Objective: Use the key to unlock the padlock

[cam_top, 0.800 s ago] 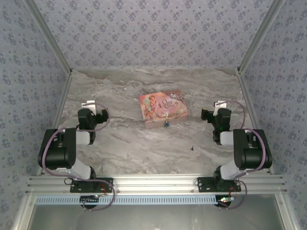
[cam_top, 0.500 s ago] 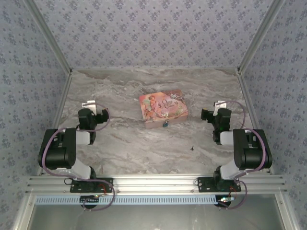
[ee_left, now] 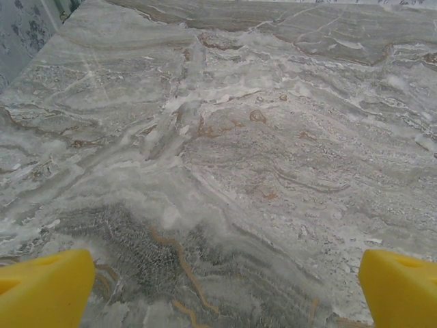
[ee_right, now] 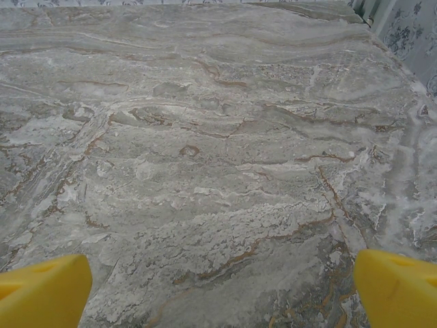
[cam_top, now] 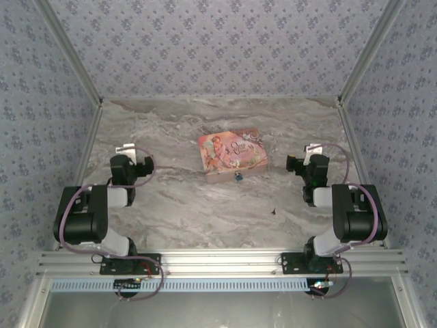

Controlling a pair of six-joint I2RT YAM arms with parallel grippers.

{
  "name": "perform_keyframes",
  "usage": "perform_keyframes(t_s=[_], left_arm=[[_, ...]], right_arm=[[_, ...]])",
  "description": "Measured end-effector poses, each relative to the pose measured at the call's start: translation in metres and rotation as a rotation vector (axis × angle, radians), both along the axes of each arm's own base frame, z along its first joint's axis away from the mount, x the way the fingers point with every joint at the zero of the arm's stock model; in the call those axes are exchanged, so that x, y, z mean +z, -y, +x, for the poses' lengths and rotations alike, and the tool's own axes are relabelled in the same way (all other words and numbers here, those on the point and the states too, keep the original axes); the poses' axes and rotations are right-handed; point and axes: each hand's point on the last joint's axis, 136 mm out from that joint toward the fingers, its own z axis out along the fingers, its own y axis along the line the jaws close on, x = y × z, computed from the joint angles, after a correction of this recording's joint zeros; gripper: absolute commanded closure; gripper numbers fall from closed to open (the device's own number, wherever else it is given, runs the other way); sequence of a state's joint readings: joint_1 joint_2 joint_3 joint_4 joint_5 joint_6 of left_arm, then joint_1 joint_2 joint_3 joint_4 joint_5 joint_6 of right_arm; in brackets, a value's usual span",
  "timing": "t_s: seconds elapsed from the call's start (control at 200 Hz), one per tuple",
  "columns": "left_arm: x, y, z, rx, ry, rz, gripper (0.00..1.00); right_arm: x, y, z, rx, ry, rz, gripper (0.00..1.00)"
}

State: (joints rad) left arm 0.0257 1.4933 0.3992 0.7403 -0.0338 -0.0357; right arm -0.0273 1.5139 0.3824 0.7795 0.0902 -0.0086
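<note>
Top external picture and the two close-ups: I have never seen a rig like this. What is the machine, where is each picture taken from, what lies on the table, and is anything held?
The machine is two small robot arms bolted at the near edge of a marble-patterned table: the left arm and the right arm. The wide picture comes from a fixed camera above and behind them. Each close-up comes from a camera on one wrist, looking down at the table. The yellow tips in the bottom corners belong to the left gripper and the right gripper. Both are open and hold nothing. On the table lies a pink tin, a tiny blue padlock just in front of it, and a small dark key nearer the right arm.
</note>
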Motion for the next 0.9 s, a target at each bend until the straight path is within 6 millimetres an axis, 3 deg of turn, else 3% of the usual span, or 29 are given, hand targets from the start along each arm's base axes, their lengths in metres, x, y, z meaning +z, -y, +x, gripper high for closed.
perform_keyframes(t_s=[0.065,0.13,0.32,0.4,0.49,0.6,0.735,0.899], left_arm=[[0.014,0.002,-0.005,-0.004,0.013,0.002,0.01],[0.041,0.006,-0.008,-0.011,0.064,-0.001,0.01],[0.122,0.022,-0.015,-0.021,0.204,-0.168,0.01],[0.140,0.035,-0.020,-0.045,0.212,-0.284,0.01],[0.143,0.061,-0.030,-0.107,0.174,-0.407,0.01],[0.133,0.105,-0.047,-0.207,0.075,-0.515,0.01],[0.124,0.167,-0.074,-0.358,-0.032,-0.584,0.01],[0.116,0.211,-0.099,-0.450,-0.105,-0.644,0.01]], right_arm=[[0.003,0.000,-0.003,-0.001,-0.014,0.001,0.00],[0.018,0.002,-0.004,-0.008,-0.003,0.003,0.00],[0.098,0.002,-0.013,-0.028,0.142,0.090,0.00],[0.125,-0.009,-0.019,-0.003,0.166,0.142,0.00],[0.138,-0.031,-0.031,0.043,0.149,0.210,0.03],[0.129,-0.058,-0.053,0.105,0.059,0.290,0.09],[0.096,-0.080,-0.086,0.115,-0.148,0.389,0.24],[0.051,-0.099,-0.132,0.101,-0.417,0.454,0.36]])
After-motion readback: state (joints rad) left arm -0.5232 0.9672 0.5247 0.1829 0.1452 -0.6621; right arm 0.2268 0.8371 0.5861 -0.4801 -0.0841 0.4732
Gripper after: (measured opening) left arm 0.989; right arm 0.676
